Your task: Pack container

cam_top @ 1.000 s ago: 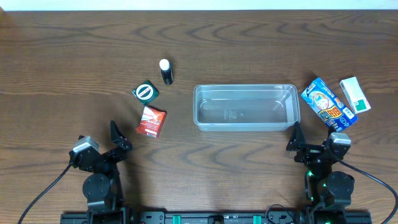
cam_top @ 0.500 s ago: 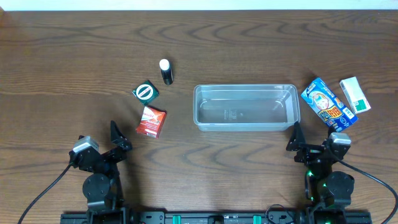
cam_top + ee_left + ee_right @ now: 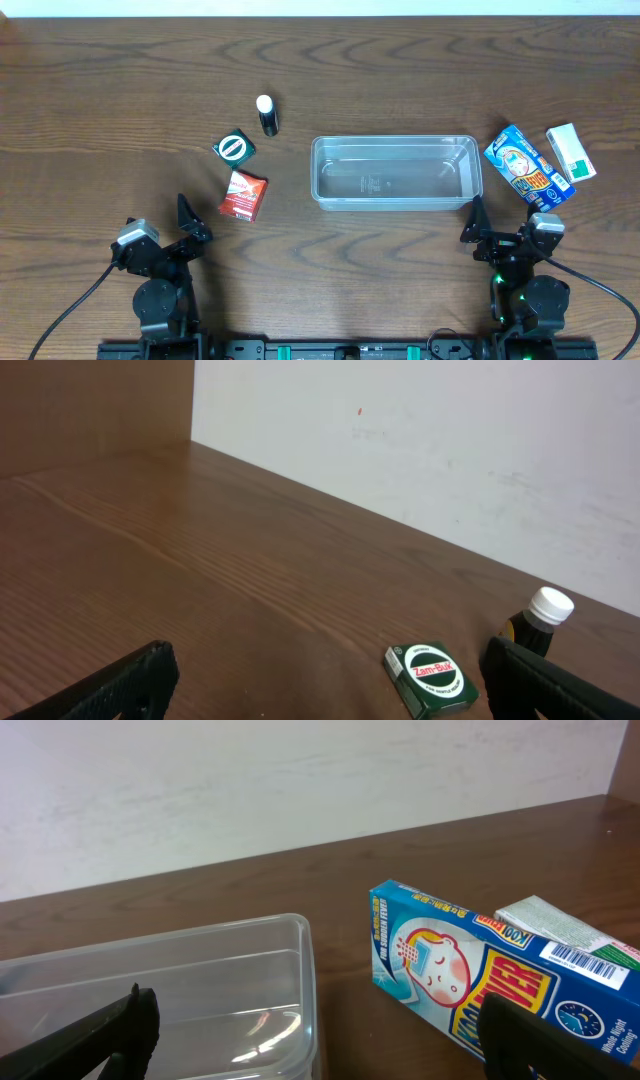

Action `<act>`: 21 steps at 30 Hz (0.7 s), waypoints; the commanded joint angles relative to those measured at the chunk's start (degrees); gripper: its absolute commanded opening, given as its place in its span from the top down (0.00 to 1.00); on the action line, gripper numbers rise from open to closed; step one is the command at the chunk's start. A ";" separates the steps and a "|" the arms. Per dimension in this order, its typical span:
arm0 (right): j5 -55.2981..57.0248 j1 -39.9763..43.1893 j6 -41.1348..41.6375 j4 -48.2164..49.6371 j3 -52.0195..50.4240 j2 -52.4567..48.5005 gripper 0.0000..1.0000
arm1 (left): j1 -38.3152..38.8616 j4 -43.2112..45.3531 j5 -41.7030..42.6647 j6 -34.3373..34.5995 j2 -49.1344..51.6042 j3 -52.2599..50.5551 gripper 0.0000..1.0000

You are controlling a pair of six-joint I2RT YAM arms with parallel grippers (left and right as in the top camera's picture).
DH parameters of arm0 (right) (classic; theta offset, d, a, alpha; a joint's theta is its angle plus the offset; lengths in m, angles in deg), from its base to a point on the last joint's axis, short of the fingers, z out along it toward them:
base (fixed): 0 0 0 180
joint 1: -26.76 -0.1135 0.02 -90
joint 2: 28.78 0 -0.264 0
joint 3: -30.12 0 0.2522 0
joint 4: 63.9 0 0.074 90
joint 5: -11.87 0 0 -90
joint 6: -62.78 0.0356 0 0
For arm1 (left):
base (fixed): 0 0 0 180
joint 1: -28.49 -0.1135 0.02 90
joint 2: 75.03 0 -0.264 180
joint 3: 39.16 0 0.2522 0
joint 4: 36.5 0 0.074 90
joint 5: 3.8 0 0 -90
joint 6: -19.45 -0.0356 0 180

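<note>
Green tin [image 3: 234, 148], red packet [image 3: 243, 195], white-capped bottle [image 3: 267, 114], blue box [image 3: 528, 166], white box [image 3: 571, 152]

Clear rectangular container [image 3: 396, 172], upright, seemingly empty, mid-table

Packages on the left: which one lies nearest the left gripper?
The red packet, the lowest of the three in the overhead view; the green box and the white-capped bottle lie farther away.
</note>
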 commanded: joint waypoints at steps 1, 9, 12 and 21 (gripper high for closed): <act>0.52 0.35 0.46 -0.07 -0.24 -0.02 0.01 | -0.13 -2.08 -0.07 -1.20 -0.35 -1.18 0.02; 0.52 0.35 0.46 -0.07 -0.24 -0.02 0.01 | -0.13 -2.08 -0.07 -1.20 -0.35 -1.18 0.02; 0.52 0.35 0.46 -0.07 -0.24 -0.02 0.01 | -0.13 -2.08 -0.07 -1.20 -0.35 -1.18 0.02; -0.63 0.35 0.98 2.45 -0.22 -0.02 0.01 | -0.13 -2.08 -0.07 -1.20 -0.35 -1.18 0.02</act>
